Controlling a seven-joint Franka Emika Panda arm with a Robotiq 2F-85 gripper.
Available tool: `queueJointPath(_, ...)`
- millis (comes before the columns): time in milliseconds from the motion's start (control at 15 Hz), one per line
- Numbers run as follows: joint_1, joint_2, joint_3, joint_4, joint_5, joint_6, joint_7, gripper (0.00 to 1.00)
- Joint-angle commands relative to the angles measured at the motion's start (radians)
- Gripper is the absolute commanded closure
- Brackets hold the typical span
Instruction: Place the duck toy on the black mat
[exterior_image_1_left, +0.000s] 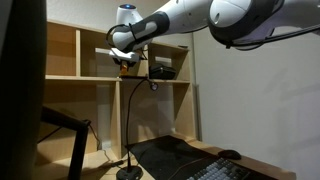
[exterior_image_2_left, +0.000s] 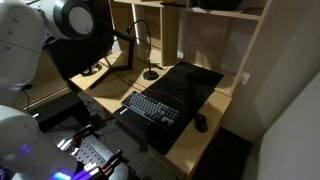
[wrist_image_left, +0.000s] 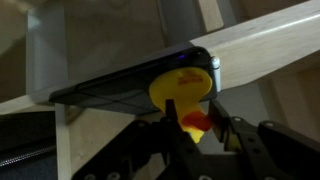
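The duck toy (wrist_image_left: 180, 92), bright yellow with an orange patch, sits between my gripper's (wrist_image_left: 190, 106) two dark fingers in the wrist view, and the fingers are closing on its sides. In an exterior view the gripper (exterior_image_1_left: 125, 62) hangs at the height of the upper wooden shelf with a speck of the duck toy (exterior_image_1_left: 126, 60) in it. The black mat (exterior_image_1_left: 165, 155) lies flat on the desk far below the gripper. It also shows in an exterior view (exterior_image_2_left: 195, 80) under the keyboard. The gripper itself is outside that view.
A wooden shelf unit (exterior_image_1_left: 90, 76) stands behind the desk, with a flat black device (wrist_image_left: 120, 88) on its board close to the duck. A gooseneck stand (exterior_image_1_left: 128, 170), a dark keyboard (exterior_image_2_left: 152, 108) and a small black mouse (exterior_image_2_left: 200, 123) are on the desk.
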Motion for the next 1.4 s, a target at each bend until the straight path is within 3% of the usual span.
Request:
queueJointPath(0, 0.001, -0.034, 0.025, 0.005, 0.036, -0.093, -0.020, 0.92)
queueJointPath(200, -0.010, -0.084, 0.056, 0.016, 0.091, -0.171, -0.026, 1.00)
queueJointPath(467, -0.084, -0.146, 0.095, 0.014, 0.220, -0.237, -0.059, 1.00)
queueJointPath(533, -0.098, -0.155, 0.091, 0.013, 0.236, -0.253, -0.052, 0.74)
queueJointPath(600, -0.115, -0.165, 0.097, 0.011, 0.263, -0.272, -0.051, 0.73)
queueJointPath(867, -0.137, -0.156, 0.100, 0.019, 0.300, -0.297, -0.064, 0.44)
queueJointPath(1267, -0.114, -0.122, 0.120, 0.013, 0.291, -0.243, -0.100, 0.03)
queueJointPath(1333, -0.103, -0.112, 0.117, 0.020, 0.277, -0.230, -0.105, 0.01)
